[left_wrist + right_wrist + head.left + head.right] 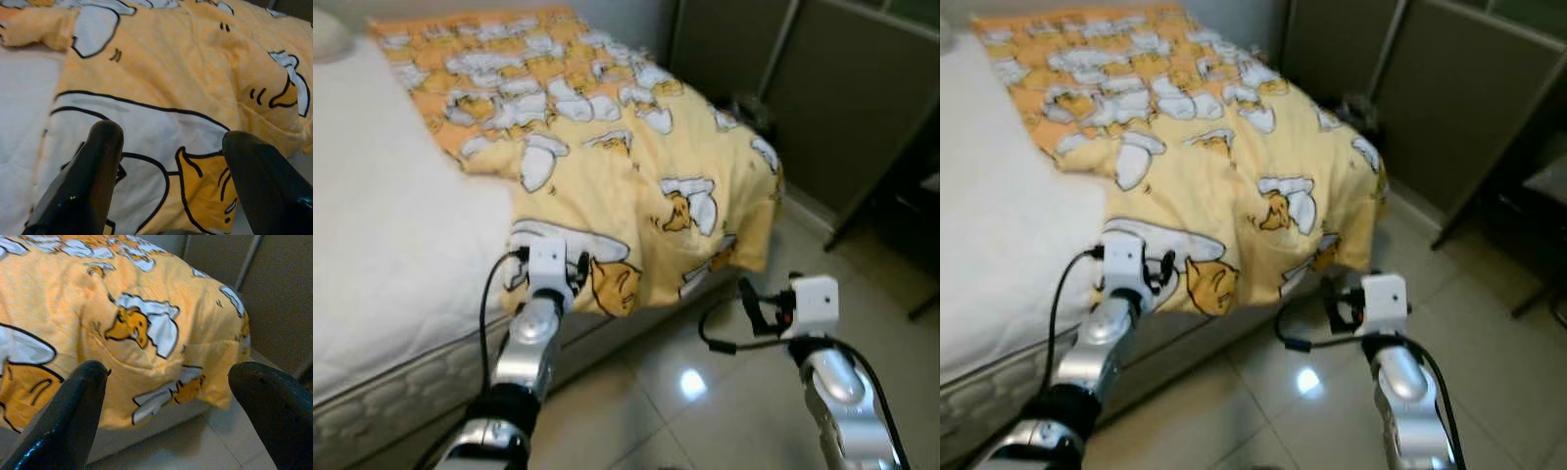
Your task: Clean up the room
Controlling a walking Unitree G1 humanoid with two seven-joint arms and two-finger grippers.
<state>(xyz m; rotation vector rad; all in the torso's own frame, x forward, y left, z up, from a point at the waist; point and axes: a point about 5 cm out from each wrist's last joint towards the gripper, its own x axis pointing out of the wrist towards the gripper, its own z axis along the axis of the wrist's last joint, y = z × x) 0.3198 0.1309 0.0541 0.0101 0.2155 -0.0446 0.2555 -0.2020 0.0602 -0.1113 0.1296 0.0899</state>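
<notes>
Nearest to my camera are the two silver arms, coming up from 6 o'clock over the glossy tiled floor (705,392). The left tool (166,147) stands with its black fingers (98,166) wide apart, just at the hanging edge of the yellow duck-print blanket (607,166), and it holds nothing. I cannot tell if the fingers touch the cloth. The right tool (166,396) is also spread wide and empty; it is over the floor at about 4 o'clock, near the blanket corner that drops down the side of the bed. The blanket lies across the white mattress (382,225) from 12 o'clock toward the centre, crumpled and hanging over the edge. At 2 o'clock I see dark cabinet doors (822,108).
</notes>
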